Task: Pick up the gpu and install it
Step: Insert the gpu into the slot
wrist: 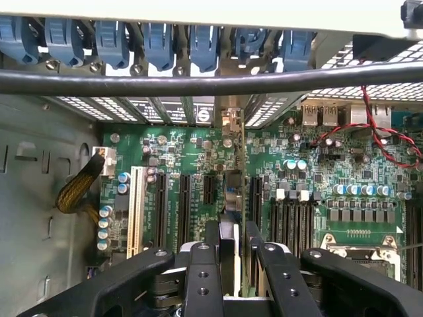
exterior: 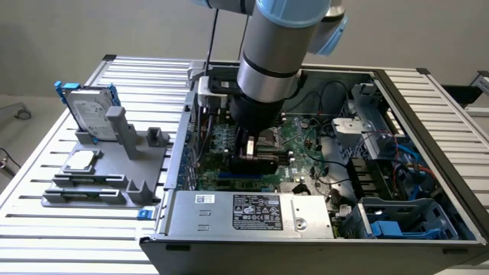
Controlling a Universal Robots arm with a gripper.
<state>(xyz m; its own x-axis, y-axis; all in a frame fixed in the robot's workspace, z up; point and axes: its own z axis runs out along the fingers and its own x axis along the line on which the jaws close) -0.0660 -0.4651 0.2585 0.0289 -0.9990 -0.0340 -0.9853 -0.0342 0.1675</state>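
The gpu [wrist: 230, 193] shows edge-on in the wrist view as a thin card with a dark shroud. It stands upright over the green motherboard [wrist: 185, 148], between black expansion slots [wrist: 162, 211], and its far end reaches the case's rear slot openings. My gripper [wrist: 232, 232] is shut on it, one black finger [wrist: 211, 232] on each face. In the exterior view my gripper [exterior: 252, 156] is low inside the open computer case [exterior: 397, 91], over the motherboard [exterior: 221, 137], and the arm hides most of the card.
A black cable [wrist: 211, 82] crosses above the board, under a row of blue slot clips [wrist: 158, 43]. Red and black wires [wrist: 370, 132] and the processor socket [wrist: 357, 251] lie beside the slots. Outside the case, a grey fixture [exterior: 99, 192] carries a hard drive [exterior: 90, 112] and a square chip [exterior: 82, 161].
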